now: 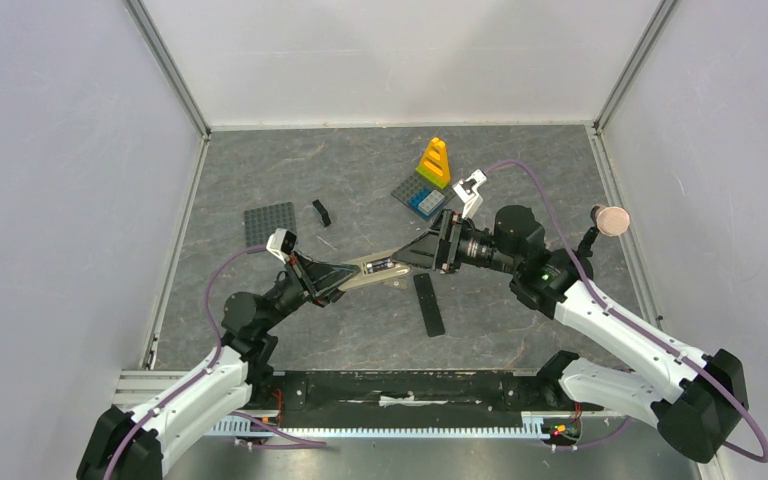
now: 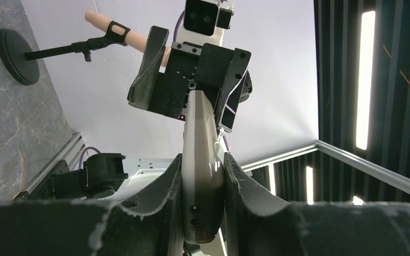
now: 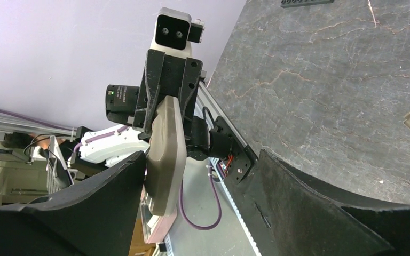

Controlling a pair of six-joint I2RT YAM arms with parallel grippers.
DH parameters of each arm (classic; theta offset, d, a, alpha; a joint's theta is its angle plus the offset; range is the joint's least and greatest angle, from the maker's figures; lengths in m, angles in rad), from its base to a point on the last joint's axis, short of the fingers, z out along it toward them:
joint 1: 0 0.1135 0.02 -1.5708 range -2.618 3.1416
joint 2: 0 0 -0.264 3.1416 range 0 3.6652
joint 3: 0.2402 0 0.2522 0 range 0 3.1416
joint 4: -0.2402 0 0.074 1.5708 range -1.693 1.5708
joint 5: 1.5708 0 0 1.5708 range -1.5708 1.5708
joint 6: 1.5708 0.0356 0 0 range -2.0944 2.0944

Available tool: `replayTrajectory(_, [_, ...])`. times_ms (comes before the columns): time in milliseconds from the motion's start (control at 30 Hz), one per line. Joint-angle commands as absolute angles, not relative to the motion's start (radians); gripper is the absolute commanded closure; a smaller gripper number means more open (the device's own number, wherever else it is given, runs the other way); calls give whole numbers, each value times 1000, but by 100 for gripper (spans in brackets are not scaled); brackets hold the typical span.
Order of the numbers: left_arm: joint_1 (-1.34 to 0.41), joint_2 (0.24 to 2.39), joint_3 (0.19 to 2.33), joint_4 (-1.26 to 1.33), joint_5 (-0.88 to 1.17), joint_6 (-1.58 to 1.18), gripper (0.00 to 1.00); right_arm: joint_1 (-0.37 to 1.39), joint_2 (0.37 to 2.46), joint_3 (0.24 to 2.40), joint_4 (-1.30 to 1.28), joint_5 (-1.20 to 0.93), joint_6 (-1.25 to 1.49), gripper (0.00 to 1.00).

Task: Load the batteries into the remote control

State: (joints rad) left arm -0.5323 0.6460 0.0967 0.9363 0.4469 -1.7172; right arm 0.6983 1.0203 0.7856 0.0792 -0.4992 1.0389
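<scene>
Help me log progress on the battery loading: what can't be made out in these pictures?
- Batteries: none identifiable. In the top view the slot of the slim tan-grey remote control is too small, and its ends are covered by the left gripper and right gripper.
- Slot contents: both wrist views show the remote nearly edge-on, slot unseen.
- Flat black strip beside the remote: too small in the top view to identify.

The remote control (image 1: pixel 375 268) is plain tan-grey, and the table (image 1: pixel 520 170) is dark grey, marbled with pale veins. The brick stack (image 1: pixel 435 162) is yellow, the studded plate (image 1: pixel 269 222) dark grey, the flat bar (image 1: pixel 428 303) black.
</scene>
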Motion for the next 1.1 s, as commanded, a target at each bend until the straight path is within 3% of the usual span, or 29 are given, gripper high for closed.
replayTrajectory(0, [-532, 641, 110, 992, 430, -1721, 98, 702, 1033, 809, 48, -504, 984, 21])
replayTrajectory(300, [-532, 642, 110, 993, 428, -1721, 98, 706, 1039, 826, 4, -470, 928, 21])
replayTrajectory(700, [-532, 623, 101, 975, 426, -1719, 98, 704, 967, 845, -8, -321, 994, 13])
replayTrajectory(1067, [-533, 627, 106, 974, 428, -1718, 98, 702, 986, 818, 105, -469, 1009, 10])
